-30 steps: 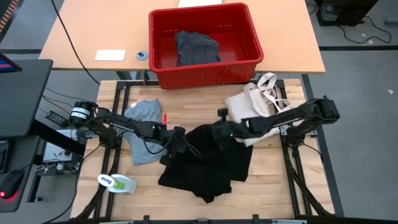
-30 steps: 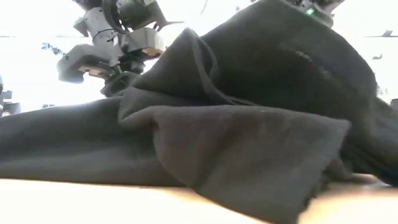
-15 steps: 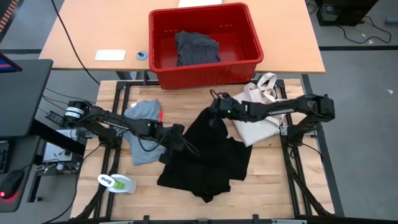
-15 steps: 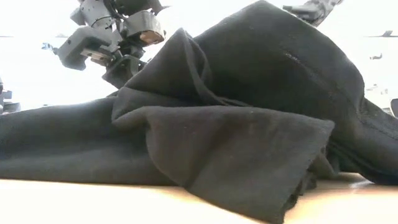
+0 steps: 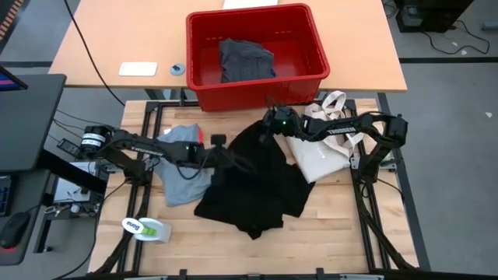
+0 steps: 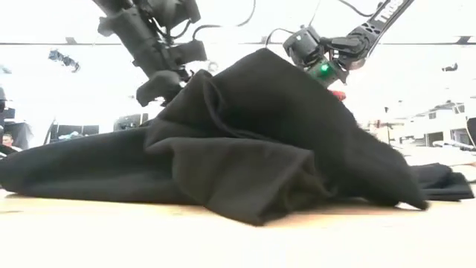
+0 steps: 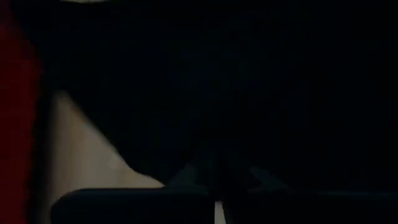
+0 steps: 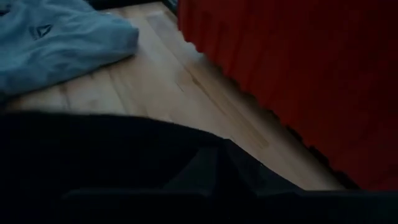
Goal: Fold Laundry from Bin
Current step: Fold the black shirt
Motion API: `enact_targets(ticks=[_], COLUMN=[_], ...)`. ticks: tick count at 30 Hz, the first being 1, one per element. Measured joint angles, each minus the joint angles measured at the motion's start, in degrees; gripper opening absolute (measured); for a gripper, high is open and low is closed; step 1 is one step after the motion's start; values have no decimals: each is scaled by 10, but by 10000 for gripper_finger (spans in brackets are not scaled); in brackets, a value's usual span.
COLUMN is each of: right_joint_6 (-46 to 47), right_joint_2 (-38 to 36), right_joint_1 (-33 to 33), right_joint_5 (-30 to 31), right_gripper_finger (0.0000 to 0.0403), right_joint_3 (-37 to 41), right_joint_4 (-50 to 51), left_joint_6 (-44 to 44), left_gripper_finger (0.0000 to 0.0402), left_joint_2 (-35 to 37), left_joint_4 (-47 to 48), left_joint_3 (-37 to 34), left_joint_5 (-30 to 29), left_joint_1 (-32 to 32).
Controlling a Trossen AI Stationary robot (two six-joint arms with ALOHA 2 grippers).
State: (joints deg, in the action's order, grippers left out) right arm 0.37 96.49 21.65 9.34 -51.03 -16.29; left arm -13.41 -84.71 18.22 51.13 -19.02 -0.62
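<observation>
The large black garment (image 5: 253, 187) (image 6: 245, 141) lies bunched on the wooden table (image 5: 342, 225) and rises in a ridge toward both grippers. My left gripper (image 5: 227, 158) is shut on its left side. My right gripper (image 5: 267, 132) is shut on its far end, close to the red bin (image 5: 257, 93). A dark grey garment (image 5: 247, 60) lies inside the bin. The light grey T-shirt (image 5: 183, 167) lies crumpled on the table under my left arm, its small chest mark (image 8: 40, 30) showing in the right wrist view. My left gripper pinches the black garment's left edge (image 5: 233, 161) between its two fingers, coming slanting down from the table's left. Black cloth (image 7: 214, 155) fills its wrist view, so layers cannot be counted. The held part is raised; the rest lies on the table. My right gripper pinches the black garment's far edge (image 8: 186, 140) between its fingers, coming slanting down from the table's right. The held edge (image 6: 279, 59) is lifted off the table, and the cloth slopes from it down to the heap.
A cream tote bag (image 5: 323, 144) lies at the right under my right arm. A white and green bottle (image 5: 148, 229) lies near the front left corner. The bin stands at the table's far edge, just beyond my right gripper.
My right gripper has swung toward the far edge and the bin and has rolled, dragging the black garment's far end with it; the garment is now drawn out toward the bin and its near hem has slid farther in. My left gripper has risen a little, its hold kept.
</observation>
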Motion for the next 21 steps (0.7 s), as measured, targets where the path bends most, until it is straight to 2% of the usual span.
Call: enact_targets(ticks=[2, 5, 14, 17, 21], right_joint_6=[-27, -61, -42, -9, -9], right_joint_2=[0, 0, 0, 0, 0], right_joint_1=[5, 11, 60, 82, 92], right_joint_5=[-8, -11, 15, -9, -47], right_gripper_finger=[24, 44, 171, 193, 201], right_joint_3=[0, 0, 0, 0, 0], right_joint_4=[1, 6, 35, 44, 44], left_joint_6=[15, 28, 2, -16, -20], left_gripper_finger=[11, 11, 11, 11, 11], left_joint_2=[0, 0, -23, -40, -52], left_joint_4=[-29, -54, -95, -91, -95], left_joint_3=[0, 0, 1, 0, 0], left_joint_5=[-7, 36, 222, 226, 205], left_joint_1=[17, 37, 40, 33, 36])
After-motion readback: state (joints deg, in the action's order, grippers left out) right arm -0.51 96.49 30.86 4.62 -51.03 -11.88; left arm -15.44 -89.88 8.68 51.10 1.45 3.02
